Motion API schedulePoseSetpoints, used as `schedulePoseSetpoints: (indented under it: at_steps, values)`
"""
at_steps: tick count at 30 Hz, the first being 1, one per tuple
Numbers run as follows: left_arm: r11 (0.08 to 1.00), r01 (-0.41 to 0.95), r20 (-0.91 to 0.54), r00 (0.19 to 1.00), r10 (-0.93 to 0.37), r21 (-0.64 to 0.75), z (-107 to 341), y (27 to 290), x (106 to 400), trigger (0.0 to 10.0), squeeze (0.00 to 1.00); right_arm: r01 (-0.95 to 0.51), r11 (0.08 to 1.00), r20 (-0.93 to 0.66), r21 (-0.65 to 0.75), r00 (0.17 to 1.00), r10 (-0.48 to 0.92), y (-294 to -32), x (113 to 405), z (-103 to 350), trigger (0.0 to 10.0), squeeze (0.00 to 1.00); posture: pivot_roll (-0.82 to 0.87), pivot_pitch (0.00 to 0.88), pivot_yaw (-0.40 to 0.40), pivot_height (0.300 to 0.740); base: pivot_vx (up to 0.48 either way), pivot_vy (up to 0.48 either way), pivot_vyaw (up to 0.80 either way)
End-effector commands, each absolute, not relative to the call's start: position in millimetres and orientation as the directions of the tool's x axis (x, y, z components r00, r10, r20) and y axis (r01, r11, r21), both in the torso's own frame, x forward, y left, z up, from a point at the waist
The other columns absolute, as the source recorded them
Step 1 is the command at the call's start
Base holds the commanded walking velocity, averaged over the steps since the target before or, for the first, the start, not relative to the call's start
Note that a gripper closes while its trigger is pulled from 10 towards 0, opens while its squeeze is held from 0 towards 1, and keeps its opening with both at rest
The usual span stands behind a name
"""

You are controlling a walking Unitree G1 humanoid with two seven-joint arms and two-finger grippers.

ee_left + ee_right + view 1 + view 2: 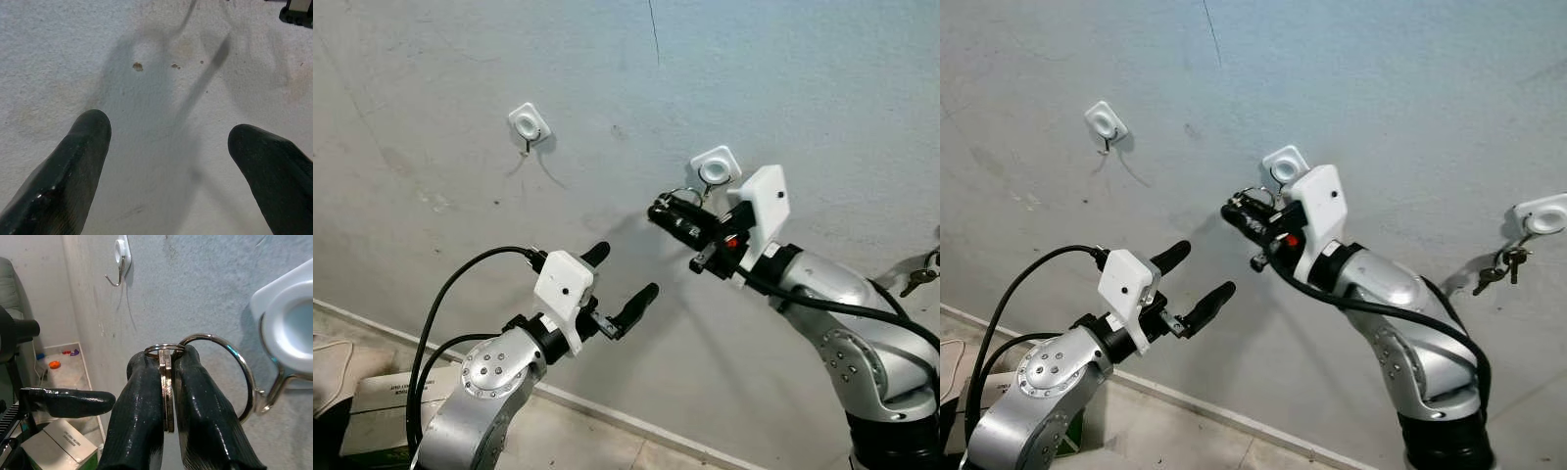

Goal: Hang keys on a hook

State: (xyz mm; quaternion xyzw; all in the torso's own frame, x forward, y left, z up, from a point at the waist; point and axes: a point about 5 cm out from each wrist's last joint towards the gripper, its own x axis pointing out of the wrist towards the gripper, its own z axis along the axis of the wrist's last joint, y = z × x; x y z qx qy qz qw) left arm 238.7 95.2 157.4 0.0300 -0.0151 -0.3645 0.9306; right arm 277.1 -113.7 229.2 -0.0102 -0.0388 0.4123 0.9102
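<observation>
My right gripper (166, 396) is pressed together on the keys (166, 382), pinching them flat between its two black fingers; the big key ring (230, 377) stands out past the fingertips toward the wall (803, 88). The middle hook (274, 391) sits just beyond that ring — its white pad (716, 164) is on the wall to the right of my fingertips, and the wire hook under the pad curves up beside the ring's far edge. In the wrist view the ring and the wire seem to touch or nearly touch, but I cannot tell whether the ring is already over the hook's tip or only beside it.

That is the relation the next move turns on, as I judge it: the ring lies flat-on to the wall, its plane roughly across my fingers, and the hook's open end points upward; so the ring must come over the tip and then drop.

My left gripper (622, 289) hangs lower and off to the left, fingers spread wide, holding nothing, pointed at bare wall; my right arm is plainly the nearer one. Another hook (530, 125) is mounted further left on the wall, bare; a hook on the far right (1540, 217) carries a set of keys (1498, 266) — well apart from my work.
</observation>
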Motion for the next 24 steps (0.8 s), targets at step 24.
schedulePoseSetpoints:
  at_steps: [24]
  values:
    - [0.723, 0.686, -0.007, 0.726, -0.688, 0.079, 157.4, 94.7, 239.1, 10.0, 0.0, -0.748, 0.658, 0.038, 0.084, 0.663, 0.748, -126.4, 278.9, 212.5, 10.0, 0.0, 0.08, 0.035, 0.008, 0.74, 0.0, 0.0, 0.0]
